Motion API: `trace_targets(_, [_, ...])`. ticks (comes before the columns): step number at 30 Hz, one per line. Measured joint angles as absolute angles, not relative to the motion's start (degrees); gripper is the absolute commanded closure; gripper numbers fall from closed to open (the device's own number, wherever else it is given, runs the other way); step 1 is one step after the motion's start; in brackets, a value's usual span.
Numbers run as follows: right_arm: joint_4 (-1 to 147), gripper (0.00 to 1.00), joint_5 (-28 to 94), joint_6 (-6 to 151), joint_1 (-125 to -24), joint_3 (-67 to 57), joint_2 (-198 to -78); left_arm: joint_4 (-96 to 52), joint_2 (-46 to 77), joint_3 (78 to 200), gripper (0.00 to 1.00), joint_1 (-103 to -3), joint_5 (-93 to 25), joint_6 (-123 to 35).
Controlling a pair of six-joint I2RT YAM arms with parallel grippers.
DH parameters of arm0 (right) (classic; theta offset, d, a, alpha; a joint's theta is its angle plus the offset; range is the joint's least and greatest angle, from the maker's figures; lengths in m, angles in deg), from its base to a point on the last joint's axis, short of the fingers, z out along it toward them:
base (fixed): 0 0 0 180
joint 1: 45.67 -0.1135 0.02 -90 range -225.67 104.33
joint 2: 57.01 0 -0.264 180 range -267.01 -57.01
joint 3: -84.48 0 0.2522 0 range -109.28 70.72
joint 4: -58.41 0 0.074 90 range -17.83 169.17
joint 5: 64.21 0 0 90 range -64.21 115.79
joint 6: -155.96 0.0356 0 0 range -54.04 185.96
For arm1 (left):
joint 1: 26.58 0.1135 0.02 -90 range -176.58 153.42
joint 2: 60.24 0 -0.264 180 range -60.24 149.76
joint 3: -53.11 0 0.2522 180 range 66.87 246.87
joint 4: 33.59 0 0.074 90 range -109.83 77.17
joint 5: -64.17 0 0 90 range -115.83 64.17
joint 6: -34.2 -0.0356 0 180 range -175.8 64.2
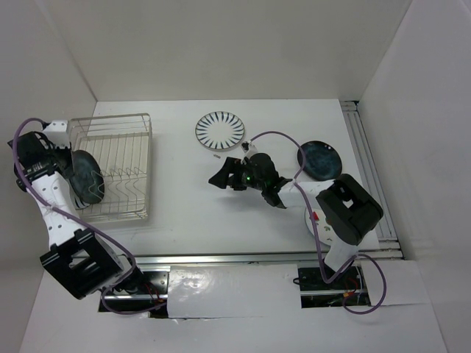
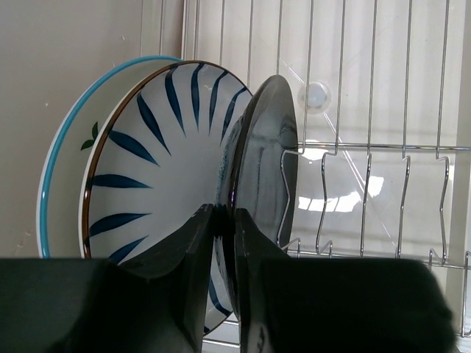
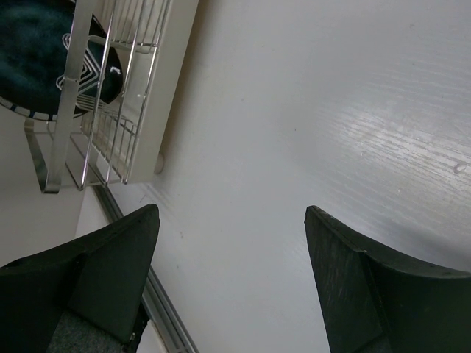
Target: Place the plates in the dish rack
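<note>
The left fingers (image 2: 176,265) pinched the dark blue plate (image 2: 265,147) upright at the dish rack (image 2: 368,145) tines; the right fingers (image 3: 110,257) stood open, empty.

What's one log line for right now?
left gripper: shut on blue plate at dish rack | right gripper: open | on table: striped plate, second blue plate

No legible text, label, brand, number or sign appears on any object or surface in the three views.
</note>
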State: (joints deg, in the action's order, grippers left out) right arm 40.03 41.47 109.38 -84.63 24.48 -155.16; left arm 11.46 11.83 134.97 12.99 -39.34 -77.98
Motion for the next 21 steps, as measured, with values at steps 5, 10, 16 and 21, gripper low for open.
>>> trace_targets(5, [40.07,0.12,41.47,109.4,-84.63,24.48,-155.16,11.15,11.89,134.25,0.63,12.97,-39.04,-78.33])
trace_targets(10, [40.07,0.12,41.47,109.4,-84.63,24.48,-155.16,9.52,11.89,134.25,0.46,13.01,-38.25,-78.7])
trace_targets(16, [40.18,0.11,41.47,109.36,-84.63,24.48,-155.16,9.43,11.48,134.29,0.3,12.99,-37.95,-79.92])
trace_targets(21, [42.02,0.11,41.37,109.18,-84.31,22.34,-155.97,12.16,9.8,138.11,0.14,12.99,-38.01,-80.21])
